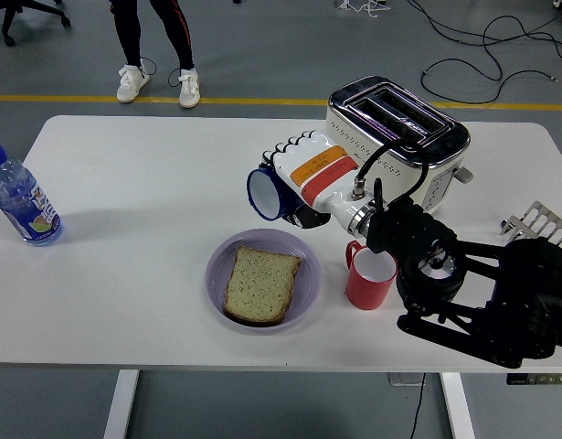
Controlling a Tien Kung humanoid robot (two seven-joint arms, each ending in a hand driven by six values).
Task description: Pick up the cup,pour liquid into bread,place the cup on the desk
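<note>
White table (143, 192) carries bottle (21, 203), plate (303, 293), red cup (368, 277), toaster (396, 133), rack (537, 224).

White right hand (303, 174), orange and red bands; black arm (472, 288), black cable.

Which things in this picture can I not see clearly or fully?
Head view:
- Inside of the dark blue cup: tipped sideways over the lavender plate; any liquid cannot be seen.
- Its handle: hidden by the right robot hand.
- Red mug: far rim covered by the black arm.
- Metal rack: partly behind the arm.
- Plastic water bottle: cut off by the left edge.
</note>
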